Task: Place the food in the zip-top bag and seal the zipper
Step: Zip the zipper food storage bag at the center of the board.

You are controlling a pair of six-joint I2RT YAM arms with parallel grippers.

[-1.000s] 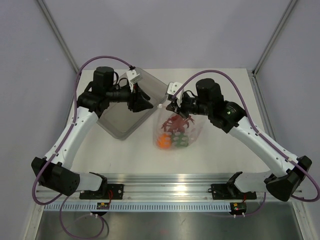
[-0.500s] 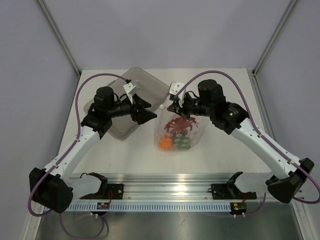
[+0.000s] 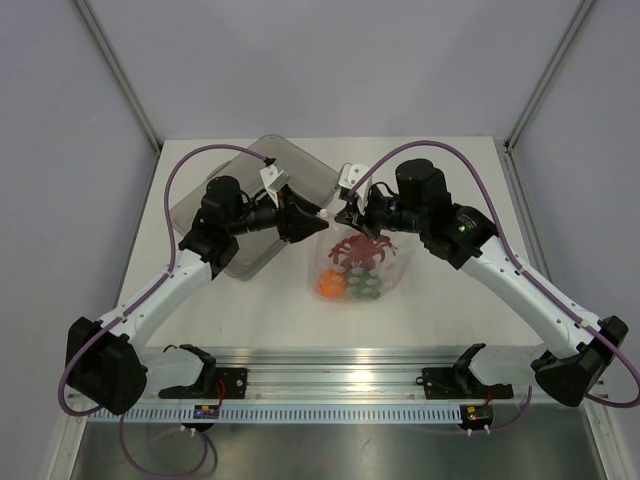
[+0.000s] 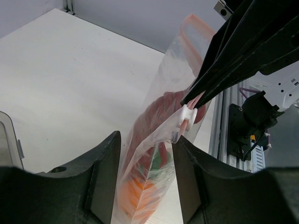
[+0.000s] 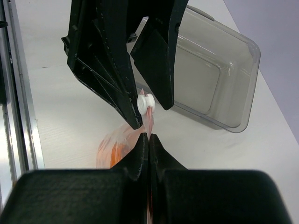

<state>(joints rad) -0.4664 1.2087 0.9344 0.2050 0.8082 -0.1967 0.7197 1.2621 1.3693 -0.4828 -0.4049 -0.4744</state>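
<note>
I'm holding the bag (image 3: 385,262) up by its mouth. My right end effector (image 3: 342,213) is pinched tight on the zipper (image 4: 198,32) strip at the bag's top edge. The bag is hanging down from there, and its bottom looks to be resting on the tabletop (image 3: 450,310). All three foods are sitting low inside the bag: crab (image 3: 358,250) on top, orange (image 3: 329,285) and pepper (image 3: 364,288) beneath it. The tray (image 3: 300,165) is lying just beside the bag.

My left end effector (image 4: 145,144) is hovering at the bag's mouth, half spread, holding nothing. The white slider (image 5: 145,102) is sitting between its fingers (image 5: 117,70), just beside my right fingertips.

So the filling looks done and I'm judging the sealing as the step in hand. The film is thin, floppy and slick, and it's sagging under the toys, which seem light. Grabbing the film would just crumple it. The slider is the one small, hard piece, so I'm taking hold there, square across its sides, while my right pinch is keeping the strip taut. The risk I'm weighing: a slack strip could buckle and jam the slider, or the slider could pop out of a shallow grip.
</note>
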